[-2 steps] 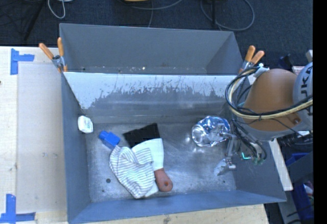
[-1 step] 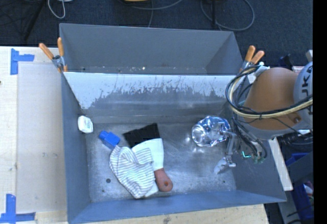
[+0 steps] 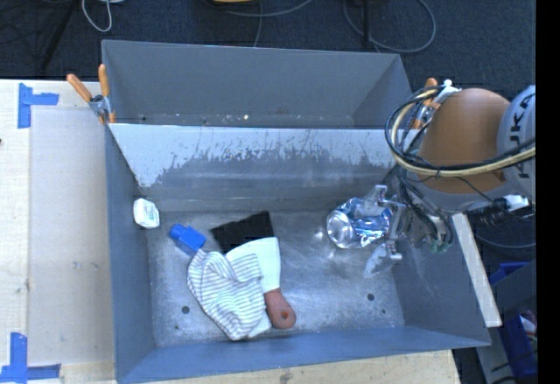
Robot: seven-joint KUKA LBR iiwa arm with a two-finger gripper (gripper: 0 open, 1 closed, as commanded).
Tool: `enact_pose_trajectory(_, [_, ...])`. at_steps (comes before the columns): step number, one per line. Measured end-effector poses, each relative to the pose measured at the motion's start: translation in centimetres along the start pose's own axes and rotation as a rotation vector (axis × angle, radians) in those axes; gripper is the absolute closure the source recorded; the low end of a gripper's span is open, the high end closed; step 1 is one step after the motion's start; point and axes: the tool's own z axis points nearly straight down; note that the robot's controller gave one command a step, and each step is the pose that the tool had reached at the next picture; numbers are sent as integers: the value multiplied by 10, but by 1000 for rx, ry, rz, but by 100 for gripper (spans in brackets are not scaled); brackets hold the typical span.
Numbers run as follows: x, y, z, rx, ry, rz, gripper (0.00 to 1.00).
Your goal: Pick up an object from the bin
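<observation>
My gripper [image 3: 386,251] is low in the right part of the bin, close to the right wall. Right beside it on the left, touching or nearly touching it, lies a shiny silver and blue metal can. The can rests on the bin floor at the foot of the back slope. Whether any of it sits inside the gripper is hidden by the gripper's own body.
On the left half lie a striped grey-white cloth [image 3: 226,288] over a white piece [image 3: 267,256], a reddish-brown handle [image 3: 280,311], a black flat square [image 3: 241,228], a blue cap [image 3: 186,239] and a small white lump [image 3: 146,213]. The orange-covered arm hangs over the right rim.
</observation>
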Motion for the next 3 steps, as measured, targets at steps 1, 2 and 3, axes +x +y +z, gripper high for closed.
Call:
enact_pose_trajectory(1, [-38,11,15,1,-4,-49,0])
enact_pose_trajectory(2, [-51,4,46,-1,-4,-262,100])
enact_pose_trajectory(3, [-51,4,46,-1,-4,-262,100])
